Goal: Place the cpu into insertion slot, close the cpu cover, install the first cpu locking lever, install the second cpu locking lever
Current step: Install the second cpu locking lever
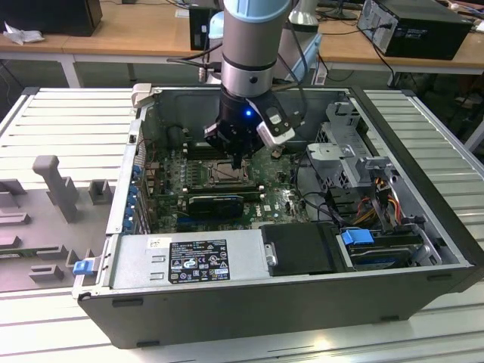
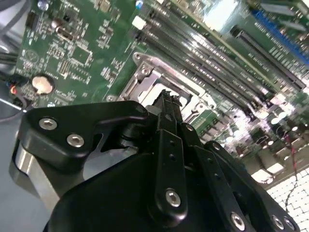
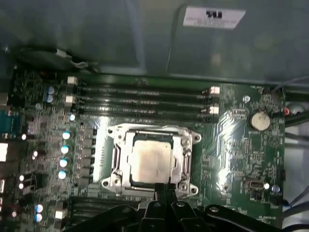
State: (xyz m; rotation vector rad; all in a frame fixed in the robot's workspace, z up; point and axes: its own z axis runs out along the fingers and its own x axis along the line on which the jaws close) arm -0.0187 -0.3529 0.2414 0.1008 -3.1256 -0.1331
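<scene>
Even overhead light, soft wrist views, glare on motherboard (image 2: 231, 14)

In the second wrist view, the black gripper (image 2: 166, 104) hid most of the insertion slot (image 2: 145, 77). In the first wrist view, the picture's edge cut off the gripper's body, and its fingers covered the cpu cover (image 3: 149, 133) edge nearest them.

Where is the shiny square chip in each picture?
Exterior view: the cpu lies in the socket on the green board, just under the gripper.
First wrist view: the cpu sits mid-picture inside the silvery cpu cover.
Second wrist view: I cannot make it out; the gripper stands before the socket.
Shared landmark: the long black memory slots beside the socket.
</scene>
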